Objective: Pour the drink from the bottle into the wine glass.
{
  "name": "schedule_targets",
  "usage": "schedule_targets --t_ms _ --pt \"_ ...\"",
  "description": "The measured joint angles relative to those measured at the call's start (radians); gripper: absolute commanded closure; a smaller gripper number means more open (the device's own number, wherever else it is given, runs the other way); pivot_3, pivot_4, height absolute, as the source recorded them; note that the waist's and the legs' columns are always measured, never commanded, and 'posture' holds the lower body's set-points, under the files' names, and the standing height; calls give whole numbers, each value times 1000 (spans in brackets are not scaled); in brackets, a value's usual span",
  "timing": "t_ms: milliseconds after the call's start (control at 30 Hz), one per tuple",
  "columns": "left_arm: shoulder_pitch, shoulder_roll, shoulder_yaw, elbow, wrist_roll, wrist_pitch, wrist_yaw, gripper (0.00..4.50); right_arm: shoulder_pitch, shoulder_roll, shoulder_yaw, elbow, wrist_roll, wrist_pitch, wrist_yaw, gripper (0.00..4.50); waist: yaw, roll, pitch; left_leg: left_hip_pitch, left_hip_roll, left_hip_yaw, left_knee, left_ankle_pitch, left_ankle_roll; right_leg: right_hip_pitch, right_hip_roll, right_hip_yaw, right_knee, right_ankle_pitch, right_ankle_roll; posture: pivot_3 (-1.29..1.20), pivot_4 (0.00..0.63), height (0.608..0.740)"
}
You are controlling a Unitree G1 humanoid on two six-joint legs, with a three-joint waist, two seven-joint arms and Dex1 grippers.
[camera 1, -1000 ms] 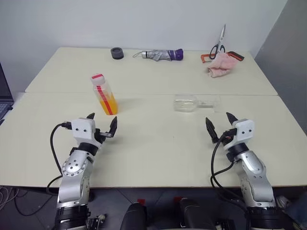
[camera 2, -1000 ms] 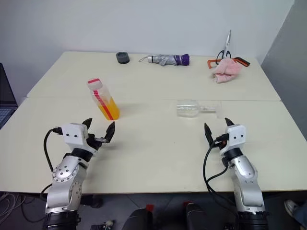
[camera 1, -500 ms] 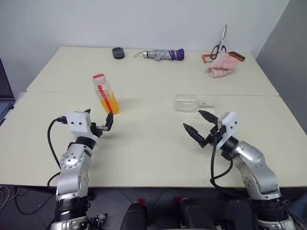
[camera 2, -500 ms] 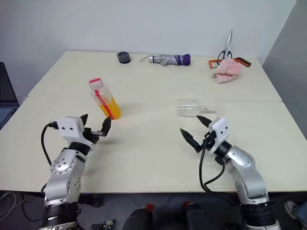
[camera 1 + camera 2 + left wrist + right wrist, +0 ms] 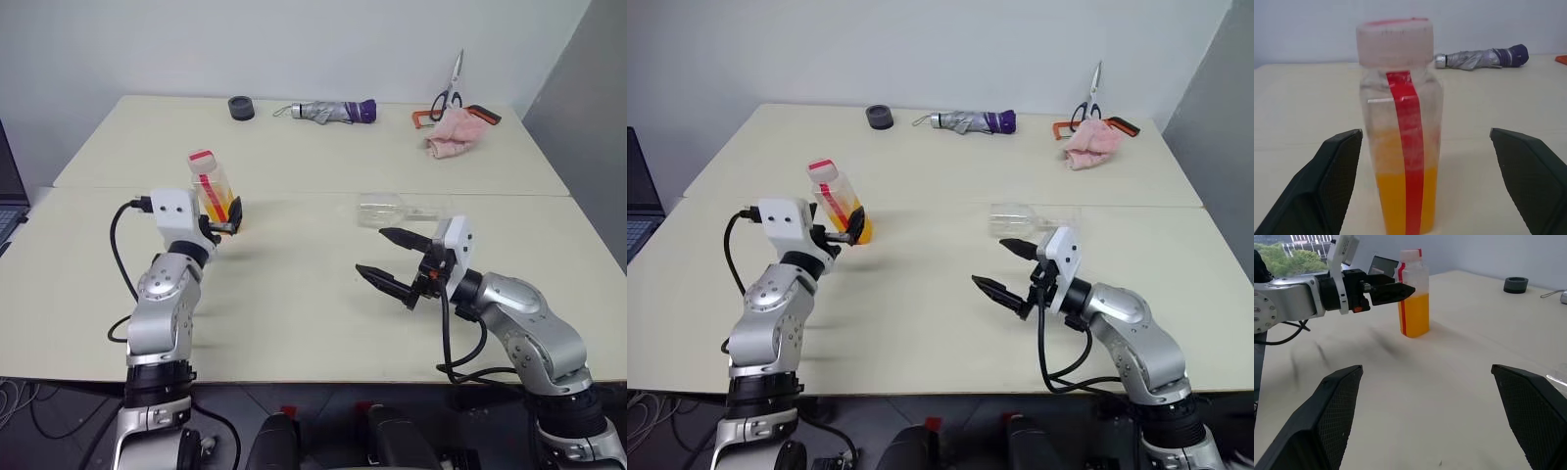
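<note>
**Both grippers wide open, bottle upright and ungripped, glass on its side**

Nearest the robot, the right gripper [image 5: 389, 262] hangs above the cream table [image 5: 313, 323], turned toward the robot's left, its two black fingers spread wide with nothing between them. On the other side, the left gripper [image 5: 850, 227] is raised to the level of the bottle [image 5: 216, 191], fingers likewise spread; in the left wrist view the bottle stands between the two fingers [image 5: 1327, 191] with a gap on each side, so it is not gripped.

The bottle stands upright on the table, cap on, red label strip running down its face (the drink [image 5: 1400, 200] fills roughly the lower half, bright orange).

A little farther back and to the right, the wine glass [image 5: 387, 210] lies on its side near the seam between the two tabletops, just beyond the right gripper and apart from it.

Along the far edge sit a small dark round object [image 5: 239, 108], a folded grey and purple umbrella [image 5: 328, 112], scissors [image 5: 449, 90] and a pink cloth [image 5: 453, 133].
</note>
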Motion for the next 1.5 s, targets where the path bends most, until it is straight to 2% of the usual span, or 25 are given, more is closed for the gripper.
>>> schedule_targets --t_ms 600,1500 --pt "-133 9 -4 140 53 27 30 32 -35 21 8 14 -1 0 2 0 0 0 0 -1 0 -1 0 0 0 0 0 -1 0 0 0 0 150 740" --pt "-203 9 -8 288 72 -51 15 32 -59 30 28 24 -3 1 2 0 0 0 0 -2 -1 -3 0 0 0 0 -1 -3 0 0 0 0 150 740"
